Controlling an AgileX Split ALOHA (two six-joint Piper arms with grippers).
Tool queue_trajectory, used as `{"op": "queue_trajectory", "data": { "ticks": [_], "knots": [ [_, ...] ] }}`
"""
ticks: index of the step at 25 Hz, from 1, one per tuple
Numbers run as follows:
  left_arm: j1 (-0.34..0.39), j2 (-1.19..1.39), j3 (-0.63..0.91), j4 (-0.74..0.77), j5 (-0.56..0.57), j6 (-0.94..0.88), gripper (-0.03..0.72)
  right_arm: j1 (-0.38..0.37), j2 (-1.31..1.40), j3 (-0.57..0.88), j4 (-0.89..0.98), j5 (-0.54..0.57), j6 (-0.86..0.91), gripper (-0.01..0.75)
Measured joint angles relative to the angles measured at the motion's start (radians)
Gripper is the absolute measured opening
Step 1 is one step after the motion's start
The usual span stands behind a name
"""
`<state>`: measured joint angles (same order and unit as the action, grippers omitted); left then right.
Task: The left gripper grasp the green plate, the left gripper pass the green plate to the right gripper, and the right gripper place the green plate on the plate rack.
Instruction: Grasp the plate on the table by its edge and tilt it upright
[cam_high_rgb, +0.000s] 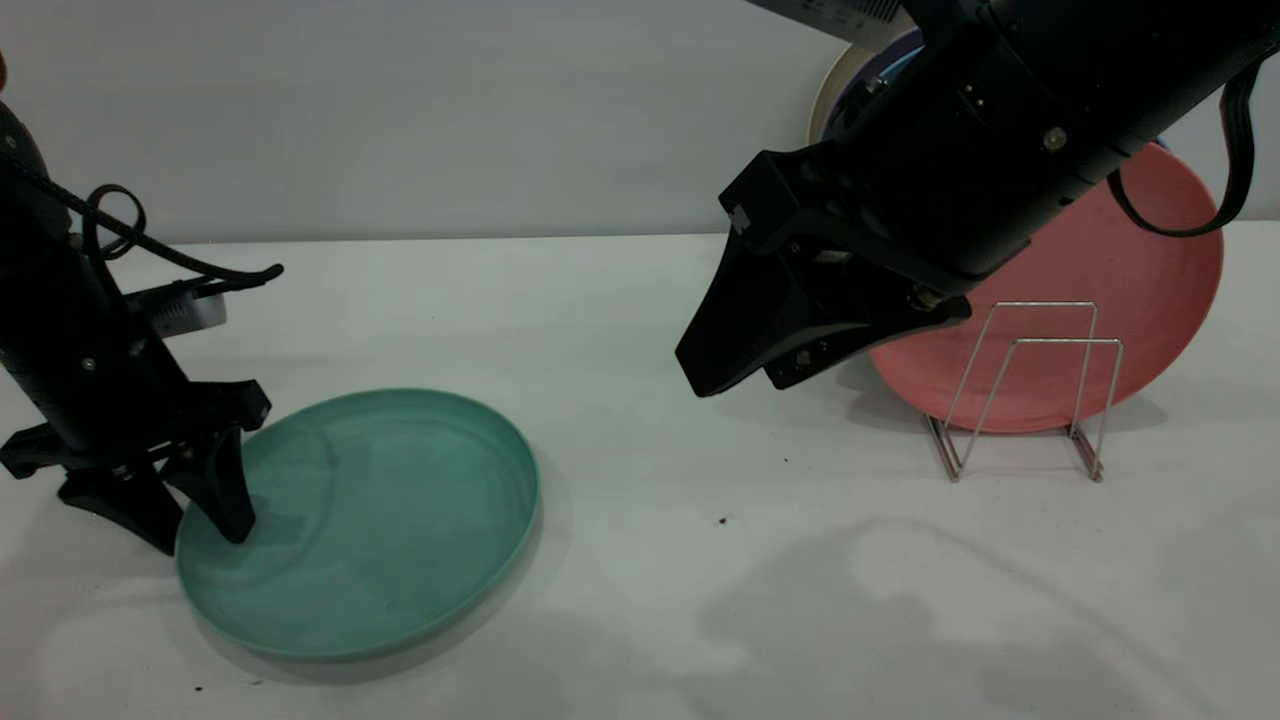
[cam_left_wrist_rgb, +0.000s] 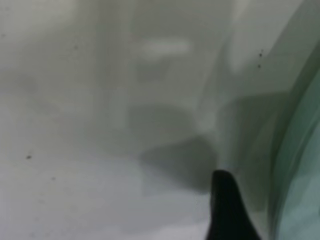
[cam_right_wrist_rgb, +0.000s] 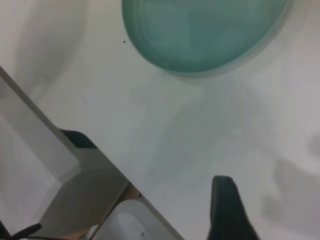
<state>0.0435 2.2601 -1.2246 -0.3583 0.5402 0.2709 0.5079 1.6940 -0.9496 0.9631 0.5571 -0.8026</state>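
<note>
The round matte teal-green plate (cam_high_rgb: 360, 525) with a low raised rim lies flat on the white table (cam_high_rgb: 640, 580). It is judged stiff, light and fairly slippery, best pinched at the rim. The left gripper (cam_high_rgb: 195, 520) is spread astride the plate's near rim, one finger (cam_high_rgb: 222, 490) inside, the other outside. The right gripper (cam_high_rgb: 745, 375) hangs well apart, above the table beside the silver wire plate rack (cam_high_rgb: 1025, 395); it is mostly open.

The white table (cam_high_rgb: 640, 300) carries the green plate (cam_high_rgb: 370, 520) flat near its front left corner (rim up). The wire plate rack (cam_high_rgb: 1030, 390) stands toward the right edge, apparently holding a salmon-pink plate (cam_high_rgb: 1130, 290) upright behind its loops.
</note>
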Motion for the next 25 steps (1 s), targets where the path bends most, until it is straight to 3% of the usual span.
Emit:
{"op": "queue_trajectory", "data": {
  "ticks": [3, 8, 14, 20, 25],
  "knots": [
    [0.000, 0.008, 0.000, -0.021, -0.009, 0.000, 0.356, 0.000, 0.000, 0.000, 0.000, -0.008, 0.000, 0.463],
    [0.000, 0.024, -0.002, -0.043, -0.009, 0.013, 0.294, 0.000, 0.000, 0.000, 0.000, -0.011, 0.000, 0.461],
    [0.000, 0.029, -0.008, -0.065, -0.004, 0.042, 0.074, 0.000, 0.000, 0.000, 0.004, -0.013, 0.003, 0.461],
    [0.000, -0.011, -0.015, -0.109, 0.065, 0.161, 0.039, -0.020, 0.015, -0.001, 0.014, 0.011, 0.073, 0.461],
    [0.000, -0.084, -0.015, -0.235, 0.105, 0.367, 0.021, -0.138, 0.114, -0.076, 0.051, 0.127, 0.066, 0.461]
  ]
}}
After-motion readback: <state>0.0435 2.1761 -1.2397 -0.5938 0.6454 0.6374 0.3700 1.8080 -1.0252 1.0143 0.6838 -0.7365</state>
